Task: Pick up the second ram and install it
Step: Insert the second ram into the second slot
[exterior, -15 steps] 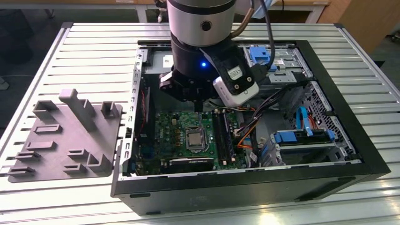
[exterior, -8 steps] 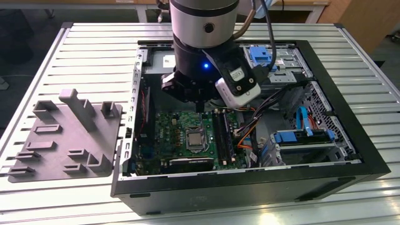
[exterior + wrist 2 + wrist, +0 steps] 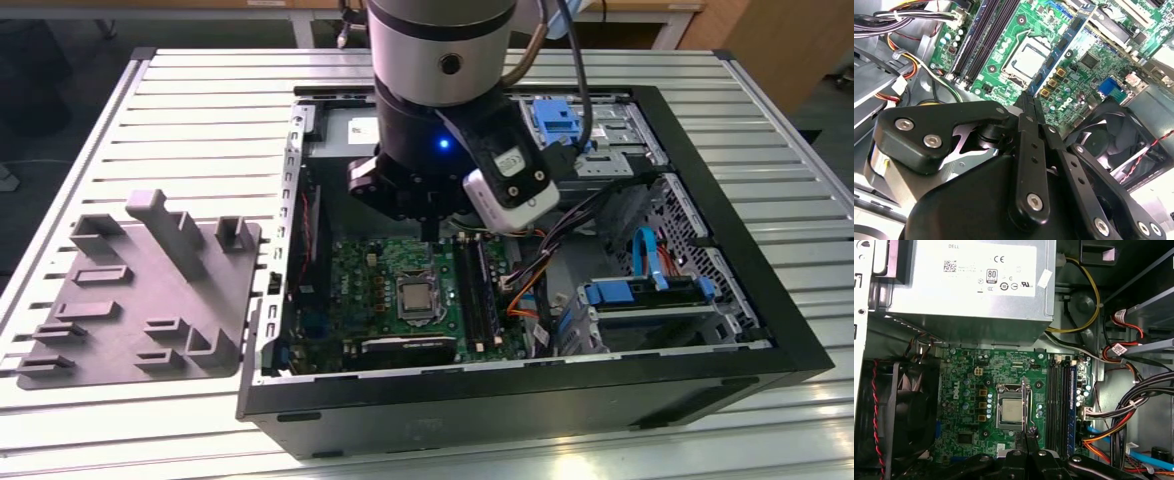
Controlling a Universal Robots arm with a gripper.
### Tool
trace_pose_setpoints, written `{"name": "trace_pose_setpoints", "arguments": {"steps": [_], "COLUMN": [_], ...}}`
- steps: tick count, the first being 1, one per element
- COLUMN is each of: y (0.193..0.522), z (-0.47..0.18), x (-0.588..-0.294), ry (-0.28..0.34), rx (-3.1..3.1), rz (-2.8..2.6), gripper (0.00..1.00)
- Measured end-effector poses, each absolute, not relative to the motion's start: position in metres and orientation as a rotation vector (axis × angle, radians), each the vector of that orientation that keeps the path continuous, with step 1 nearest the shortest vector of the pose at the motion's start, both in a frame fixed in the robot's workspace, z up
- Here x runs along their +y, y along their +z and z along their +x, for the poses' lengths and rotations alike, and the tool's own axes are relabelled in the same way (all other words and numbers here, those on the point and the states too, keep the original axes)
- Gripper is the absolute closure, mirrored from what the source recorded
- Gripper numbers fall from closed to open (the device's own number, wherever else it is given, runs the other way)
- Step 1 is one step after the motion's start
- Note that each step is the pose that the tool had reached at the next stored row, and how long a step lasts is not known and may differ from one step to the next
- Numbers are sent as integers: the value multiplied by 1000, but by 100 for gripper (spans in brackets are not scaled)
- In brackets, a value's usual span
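**Closed end effector waits over the open computer**

Black finger links of the end effector (image 3: 1029,100) are nearest in both wrist views. The two thin fingertips are pressed together and a thin memory stick is between them, so it carries a part. It hangs inside the computer case (image 3: 747,350), which lies open side up on the bench (image 3: 200,100), and its tips stand just above the motherboard (image 3: 969,405), near the silver processor (image 3: 1010,412).

I judge that the second ram (image 3: 1072,402) is the thin blue stick between the fingertips, over the processor. Another stick stands straight in its slot, which suggests it is already seated.

On the gray holder (image 3: 134,300) beside the case I see no blue stick.
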State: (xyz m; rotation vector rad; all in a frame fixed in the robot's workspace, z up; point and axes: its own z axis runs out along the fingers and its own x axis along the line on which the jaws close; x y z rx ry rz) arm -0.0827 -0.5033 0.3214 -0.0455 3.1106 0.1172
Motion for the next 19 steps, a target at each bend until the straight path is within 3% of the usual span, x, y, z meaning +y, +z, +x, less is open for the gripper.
{"name": "trace_pose_setpoints", "arguments": {"steps": [19], "y": [317], "z": [-79], "x": [-503], "ry": [117], "rx": [3111], "rz": [-40], "gripper": [89]}}
